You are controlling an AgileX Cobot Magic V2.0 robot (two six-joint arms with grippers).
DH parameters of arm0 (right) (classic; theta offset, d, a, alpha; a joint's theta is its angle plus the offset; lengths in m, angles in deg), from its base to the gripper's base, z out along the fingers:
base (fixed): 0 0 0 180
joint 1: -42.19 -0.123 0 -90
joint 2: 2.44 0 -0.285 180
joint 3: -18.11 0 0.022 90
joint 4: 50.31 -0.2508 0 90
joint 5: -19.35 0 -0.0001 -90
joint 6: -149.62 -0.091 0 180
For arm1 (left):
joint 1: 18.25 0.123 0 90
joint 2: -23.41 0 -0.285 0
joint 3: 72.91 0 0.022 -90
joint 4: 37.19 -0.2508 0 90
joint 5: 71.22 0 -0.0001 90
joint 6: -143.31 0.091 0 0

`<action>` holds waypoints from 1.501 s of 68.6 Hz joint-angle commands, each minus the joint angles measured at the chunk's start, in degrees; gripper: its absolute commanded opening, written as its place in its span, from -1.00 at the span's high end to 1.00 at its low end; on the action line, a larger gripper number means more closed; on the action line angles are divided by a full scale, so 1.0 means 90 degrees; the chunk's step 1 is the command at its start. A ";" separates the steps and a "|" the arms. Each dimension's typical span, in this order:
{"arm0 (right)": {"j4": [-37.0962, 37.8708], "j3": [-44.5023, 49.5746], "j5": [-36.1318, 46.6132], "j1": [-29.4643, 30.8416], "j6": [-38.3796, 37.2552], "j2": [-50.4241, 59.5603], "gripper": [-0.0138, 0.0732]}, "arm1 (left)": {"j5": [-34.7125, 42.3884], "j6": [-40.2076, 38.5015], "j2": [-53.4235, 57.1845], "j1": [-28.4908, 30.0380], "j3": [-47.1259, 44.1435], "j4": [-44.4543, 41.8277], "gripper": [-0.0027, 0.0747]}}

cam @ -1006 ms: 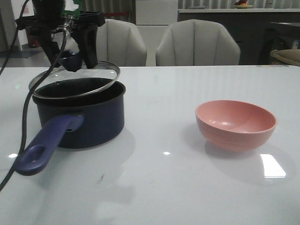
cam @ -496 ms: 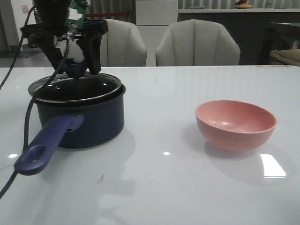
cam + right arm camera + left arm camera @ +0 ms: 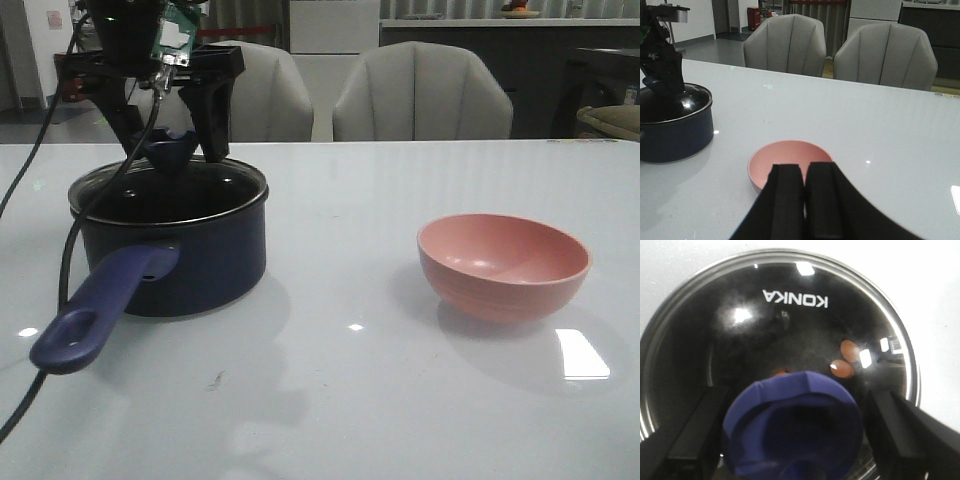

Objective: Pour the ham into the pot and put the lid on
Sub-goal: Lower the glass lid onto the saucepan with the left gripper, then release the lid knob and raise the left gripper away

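Front view: pot (image 3: 170, 245) sits at left of frame on the white counter (image 3: 350, 400), long handle (image 3: 95, 310) pointing toward lower left corner. Lid (image 3: 165, 185) now seated flat on the pot rim, metal rim level all round. Left gripper (image 3: 172, 150) directly over the pot at upper left, its two black fingers (image 3: 212, 115) straddling the blue knob (image 3: 172, 152). In the left wrist view the fingers stand close against either side of the knob (image 3: 792, 427) with no clear gaps, so the gripper looks still to be holding it; contact at the very tips is hard to judge. Black cable (image 3: 60, 270) hangs from the left arm down past the pot's left side.

Left wrist view: looking down through the glass lid (image 3: 775, 325), "KONKA" lettering reads upside down near frame top. Ham (image 3: 846, 359) visible inside the pot through the glass, two orange-pink pieces right of centre touching or nearly so, another sliver just at the knob's upper edge.

Pink bowl (image 3: 503, 265) at right of front frame, well apart from the pot, upright, interior bare.

Right wrist view: right gripper (image 3: 805, 200) at bottom centre, fingers pressed together, clenched on nothing, hovering just in front of the pink bowl (image 3: 785, 160). Pot (image 3: 672, 125) with lid at left edge. Two grey chairs (image 3: 420, 95) behind the counter.
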 commanded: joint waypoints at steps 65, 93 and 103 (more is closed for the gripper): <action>-0.0020 -0.0168 0.0483 -0.0012 0.0067 -0.0066 0.30 | -0.0070 0.0125 0.2183 -0.0053 -0.0253 -0.0698 -0.50; -0.0020 -0.0168 0.0483 -0.0012 0.0067 -0.0066 0.30 | 0.2404 0.0125 0.5364 -0.0053 -0.3905 -0.0470 -0.50; -0.0020 -0.0168 0.0483 -0.0012 0.0067 -0.0066 0.30 | 0.3354 0.0125 0.6668 -0.0053 -0.5333 -0.0470 -0.50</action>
